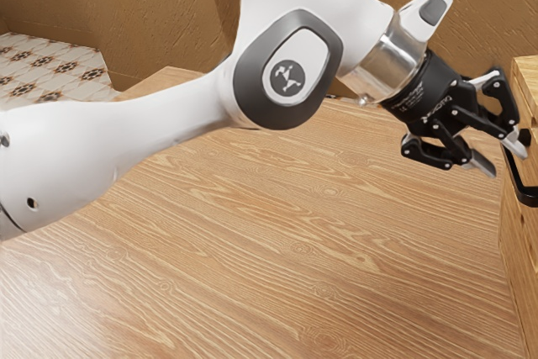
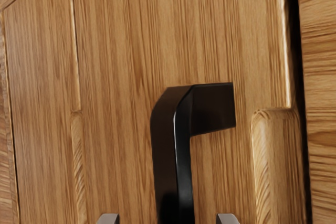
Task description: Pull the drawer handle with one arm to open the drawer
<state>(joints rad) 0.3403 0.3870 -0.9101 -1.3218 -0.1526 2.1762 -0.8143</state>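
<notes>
While its fingers (image 2: 107, 218) stand wide apart, the black two-finger hand (image 1: 501, 154) straddles the black bar handle (image 2: 176, 145) of the light wooden drawer (image 2: 121, 77).

Bright w/ even warm light, sheen on metal wrist ring (image 1: 391, 60), faint gloss on table (image 1: 277, 292)

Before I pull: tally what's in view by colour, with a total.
Black: 2, the drawer handle and the claw
Wood-grain: 2, the drawer front and the table
White: 1, the arm
Total: 5
</notes>
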